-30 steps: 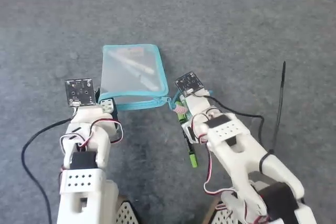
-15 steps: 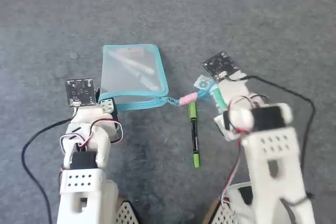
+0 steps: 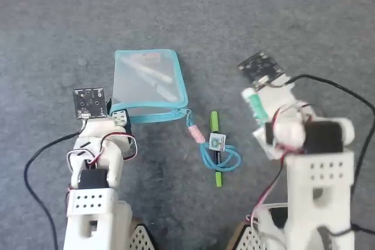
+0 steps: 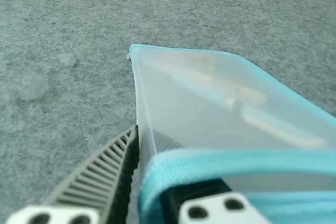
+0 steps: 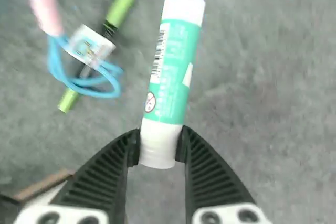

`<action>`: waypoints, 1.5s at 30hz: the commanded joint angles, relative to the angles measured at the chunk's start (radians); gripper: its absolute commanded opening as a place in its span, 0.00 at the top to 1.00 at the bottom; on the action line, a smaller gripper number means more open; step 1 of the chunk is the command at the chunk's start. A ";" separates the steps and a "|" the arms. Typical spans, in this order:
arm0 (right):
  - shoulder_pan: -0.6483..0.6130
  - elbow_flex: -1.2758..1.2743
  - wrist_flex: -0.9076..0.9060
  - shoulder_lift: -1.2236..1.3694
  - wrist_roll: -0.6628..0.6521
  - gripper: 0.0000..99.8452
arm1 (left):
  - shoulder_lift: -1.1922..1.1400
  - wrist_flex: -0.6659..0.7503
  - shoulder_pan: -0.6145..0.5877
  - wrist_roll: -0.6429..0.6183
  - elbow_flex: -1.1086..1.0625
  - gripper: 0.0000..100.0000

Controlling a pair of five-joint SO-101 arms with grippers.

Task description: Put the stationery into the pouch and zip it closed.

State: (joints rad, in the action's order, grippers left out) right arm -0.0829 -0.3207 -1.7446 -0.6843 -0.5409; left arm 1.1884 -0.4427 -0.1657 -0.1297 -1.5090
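Stationery: one pen [image 3: 214, 124] at centre, one glue stick [image 5: 170, 72] grasped by right gripper [image 5: 157, 140]; left gripper [image 3: 120, 115] clenches one pouch [image 3: 149, 80], upper centre.

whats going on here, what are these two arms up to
The left gripper is shut on a corner of the clear, blue-edged pouch, holding it on the grey table. The right gripper holds a green and white glue stick off to the pouch's side. A green pen lies on the table between the arms, with the zip's blue cord loop across it. Pale items show through the pouch.
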 commanded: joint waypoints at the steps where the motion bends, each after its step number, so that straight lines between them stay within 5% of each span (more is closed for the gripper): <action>1: 0.036 0.054 0.021 0.114 -0.061 0.99 | -0.008 0.037 0.008 0.011 0.013 0.99; 5: -0.077 0.087 0.028 0.128 -0.011 0.99 | -0.008 0.037 0.008 0.011 0.013 0.99; 16: -0.671 0.175 0.031 0.134 0.207 0.99 | -0.008 0.038 0.009 0.008 0.013 0.99; 26: -0.680 0.244 0.151 0.390 0.238 0.99 | -0.008 0.038 0.009 0.006 0.013 0.99; 38: -0.680 0.672 0.252 0.799 0.322 0.99 | -0.008 0.037 0.080 0.012 -0.010 0.99; 45: -0.659 0.829 0.183 0.917 0.321 0.75 | -0.008 0.038 0.080 0.012 -0.010 0.99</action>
State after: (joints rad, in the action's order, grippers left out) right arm -0.7626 0.4081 -1.5328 0.2516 -0.2279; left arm 1.1884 -0.4381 -0.1059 -0.1266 -1.5336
